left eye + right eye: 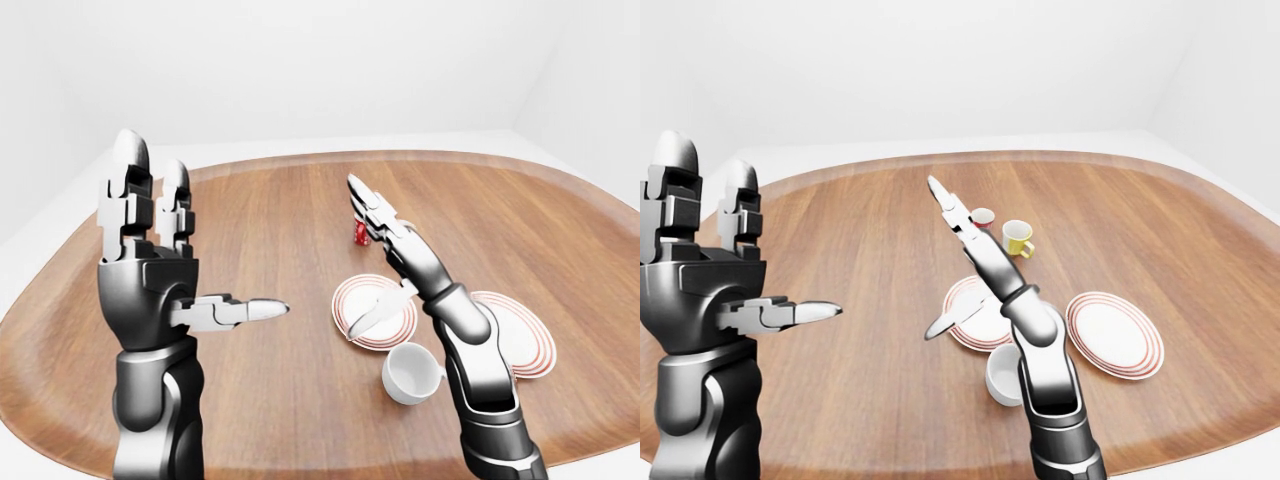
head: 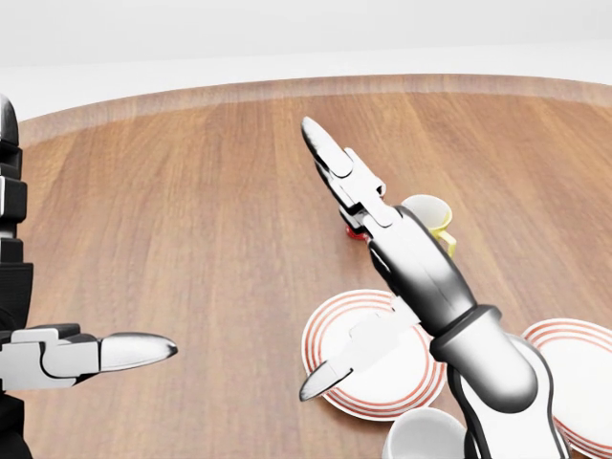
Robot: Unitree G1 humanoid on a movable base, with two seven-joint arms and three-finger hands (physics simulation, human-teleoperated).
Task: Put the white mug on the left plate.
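The white mug (image 1: 412, 373) stands upright on the wooden table, just below the left plate (image 1: 350, 290) in the left-eye view and apart from it. The left plate is white with red rings and bears nothing. My right hand (image 1: 358, 262) is open and empty. It hovers over the left plate with its fingers pointing up the view and its thumb over the plate. The mug sits beside my right forearm, not held. My left hand (image 1: 215, 235) is open and empty, raised upright at the left, far from the mug.
A second red-ringed plate (image 1: 1115, 333) lies right of the first. A yellow mug (image 1: 1017, 237) and a small red mug (image 1: 983, 216) stand above the plates. The round table (image 1: 260, 230) ends close to the view's top edge; white walls lie beyond it.
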